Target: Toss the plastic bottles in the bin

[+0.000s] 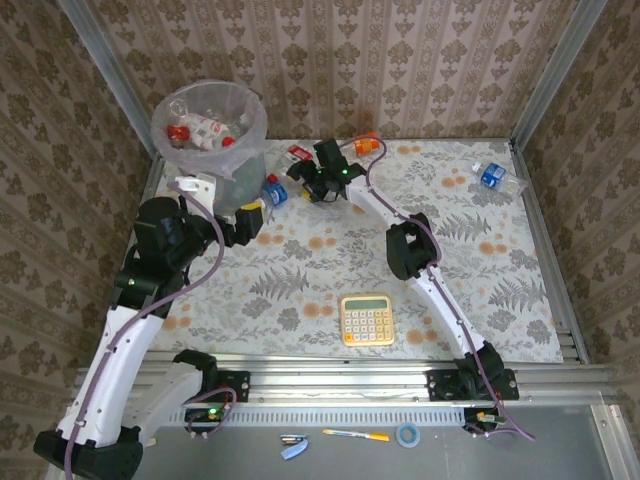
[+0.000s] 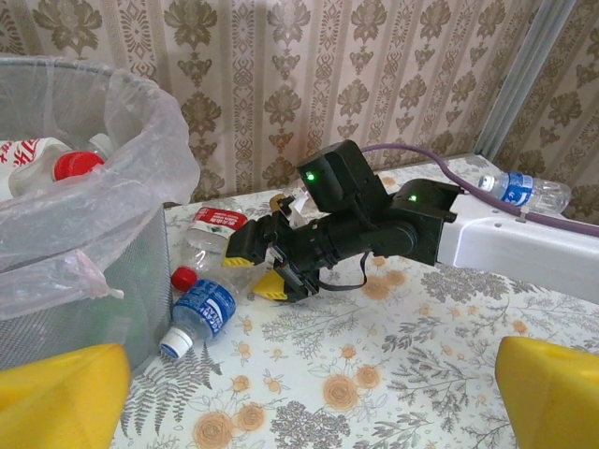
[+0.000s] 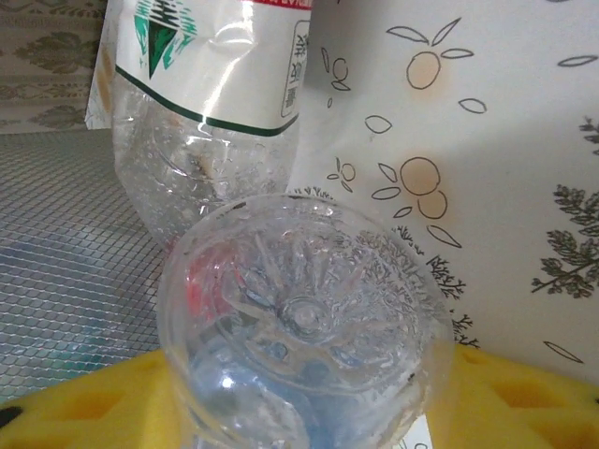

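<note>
- The worktop wears a pale cloth printed with grey ferns and orange flowers. Walls of brown damask wallpaper close it in behind and at both sides, with bare metal posts at the corners.
- A yellow calculator lies at 6 o'clock on the worktop. A pen and a roll of tape lie on the grey ledge in front of the rail.
- The bin stands in the 10 o'clock corner. It is grey mesh, lined with a translucent bag folded over the rim.
- Inside the bin lie several clear bottles with red labels and caps.
- The right gripper reaches toward 9 o'clock, close to the foot of the bin. Its yellow fingers stand on either side of a clear bottle, whose base faces the wrist camera. I cannot tell whether they are pressing on it.
- Just past that bottle, against the mesh, lies another one with a white and green label.
- From the left wrist, a red-labelled bottle and a blue-labelled bottle lie on the cloth by the bin, right at the right gripper's tips.
- The left gripper has its yellow fingers spread wide with nothing between them. It looks across the cloth at the bin and the right gripper.
- An orange-labelled bottle lies at 12 o'clock by the back wall.
- A blue-labelled bottle lies alone at 2 o'clock, well apart from both grippers.
</note>
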`<action>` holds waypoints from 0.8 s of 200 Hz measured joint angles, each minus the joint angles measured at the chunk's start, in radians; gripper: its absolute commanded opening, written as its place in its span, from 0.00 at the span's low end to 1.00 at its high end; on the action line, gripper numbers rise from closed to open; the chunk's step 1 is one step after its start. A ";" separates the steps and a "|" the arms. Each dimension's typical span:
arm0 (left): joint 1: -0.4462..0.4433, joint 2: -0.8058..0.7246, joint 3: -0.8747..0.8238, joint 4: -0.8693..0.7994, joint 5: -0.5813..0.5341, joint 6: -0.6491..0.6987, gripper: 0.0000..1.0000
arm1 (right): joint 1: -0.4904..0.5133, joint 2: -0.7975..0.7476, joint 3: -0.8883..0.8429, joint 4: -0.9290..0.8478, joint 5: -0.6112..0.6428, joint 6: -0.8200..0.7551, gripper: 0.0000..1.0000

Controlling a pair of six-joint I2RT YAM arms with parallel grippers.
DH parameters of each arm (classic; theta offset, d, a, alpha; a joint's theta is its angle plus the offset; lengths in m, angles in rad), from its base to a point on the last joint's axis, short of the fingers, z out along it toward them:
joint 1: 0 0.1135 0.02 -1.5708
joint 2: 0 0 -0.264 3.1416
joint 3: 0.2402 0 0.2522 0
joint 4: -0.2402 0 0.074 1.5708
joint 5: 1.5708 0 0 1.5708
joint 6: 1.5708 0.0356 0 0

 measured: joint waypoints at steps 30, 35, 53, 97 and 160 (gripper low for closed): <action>-0.005 0.002 -0.001 0.006 -0.005 0.000 1.00 | 0.001 -0.035 -0.062 0.023 0.000 -0.016 0.44; -0.006 0.002 -0.001 0.006 -0.006 0.001 1.00 | 0.001 -0.047 -0.083 0.028 0.000 -0.021 0.43; -0.007 0.002 -0.002 0.006 -0.008 0.003 1.00 | 0.002 -0.104 -0.175 0.041 0.001 -0.043 0.40; -0.016 0.003 -0.002 0.006 -0.015 0.004 1.00 | 0.005 -0.278 -0.456 0.090 0.019 -0.112 0.36; -0.051 0.037 -0.010 0.009 0.003 0.011 1.00 | 0.005 -0.537 -0.899 0.244 0.031 -0.171 0.35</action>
